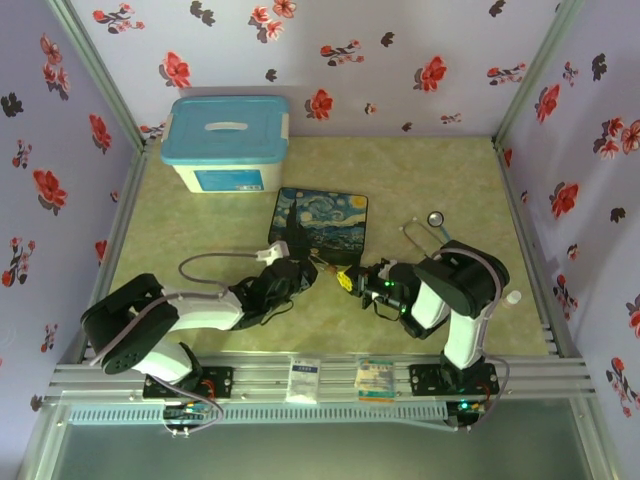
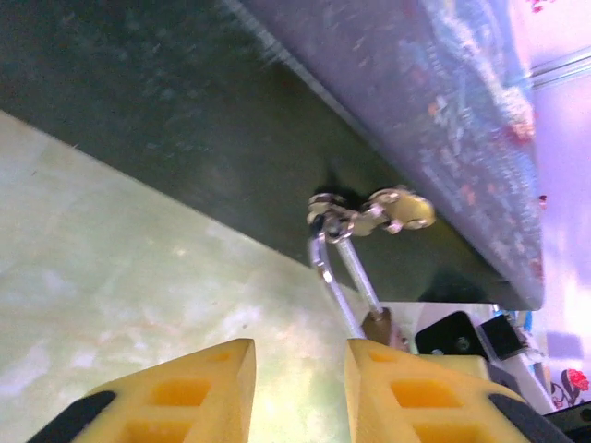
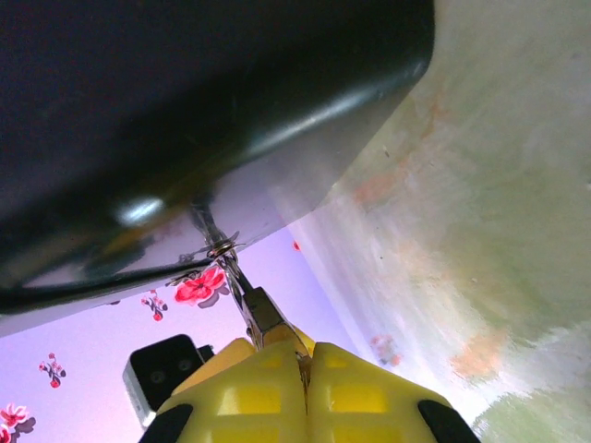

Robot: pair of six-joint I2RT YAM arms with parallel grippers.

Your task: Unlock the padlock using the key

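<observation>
The brass padlock [image 3: 263,314] hangs by its thin silver shackle [image 2: 342,277] from the hasp [image 2: 332,217] on the front of the dark painted box [image 1: 322,222]. My right gripper [image 3: 300,355] is shut right under the padlock's body. A thin dark sliver in the seam between its pads is the key [image 3: 302,367], most of it hidden. My left gripper [image 2: 300,355] is open just below the shackle, with bare table showing between its yellow fingers. The padlock's body [image 2: 377,325] sits beside the tip of its right finger. Both grippers meet at the box's front edge [image 1: 335,275].
A white bin with a blue lid [image 1: 228,140] stands at the back left. A stethoscope [image 1: 425,228] lies to the right of the box. Two small packets [image 1: 303,378] lie on the front rail between the arm bases. Flowered walls close in three sides.
</observation>
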